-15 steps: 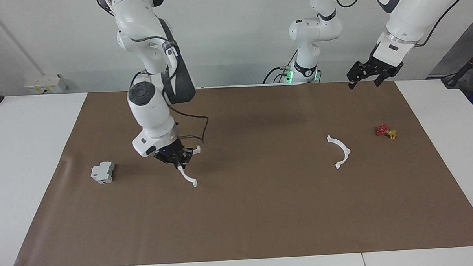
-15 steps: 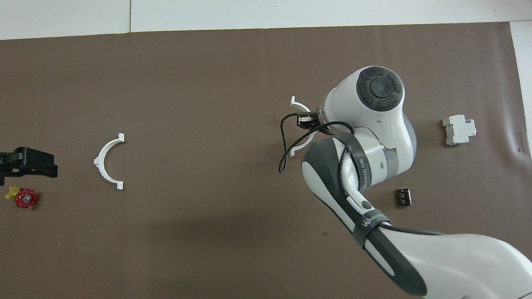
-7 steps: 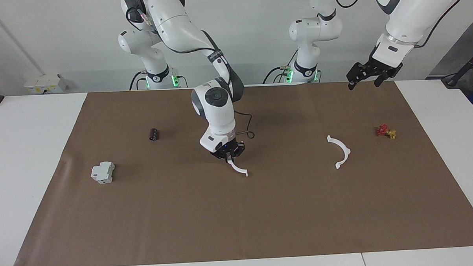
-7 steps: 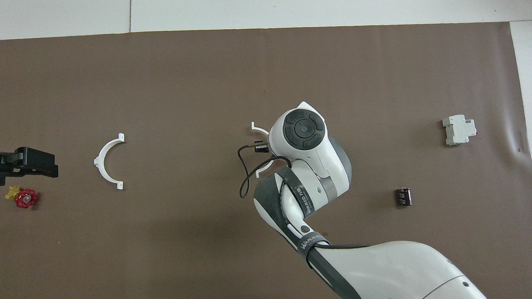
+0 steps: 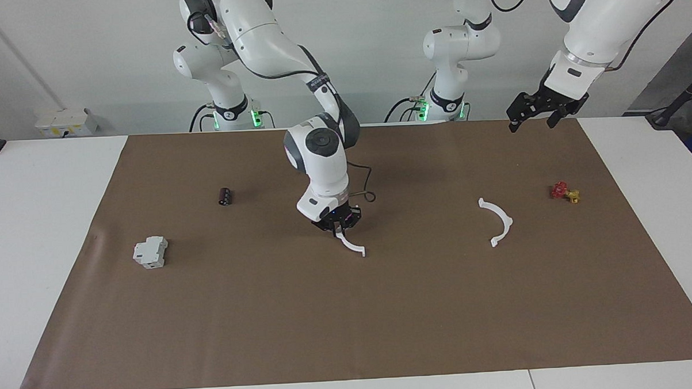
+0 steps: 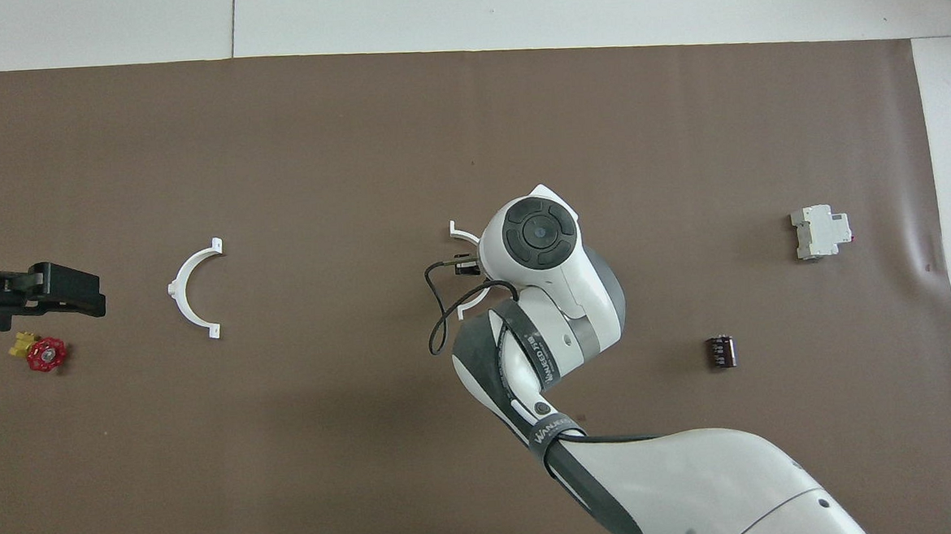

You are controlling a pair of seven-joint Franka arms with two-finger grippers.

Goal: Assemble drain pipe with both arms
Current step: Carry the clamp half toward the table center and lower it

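My right gripper is shut on one white half-ring and holds it low over the middle of the brown mat; in the overhead view the arm covers most of this half-ring. The second white half-ring lies flat on the mat toward the left arm's end and shows in the overhead view too. My left gripper hangs in the air over the mat, at the left arm's end, and holds nothing; it also shows in the overhead view.
A small red-and-yellow valve piece lies beside the second half-ring, at the left arm's end. A grey-white boxy block and a small dark cylinder lie toward the right arm's end. The brown mat covers the white table.
My right arm has carried its half-ring a short way over the mat, toward the other half-ring. The left arm has not moved.
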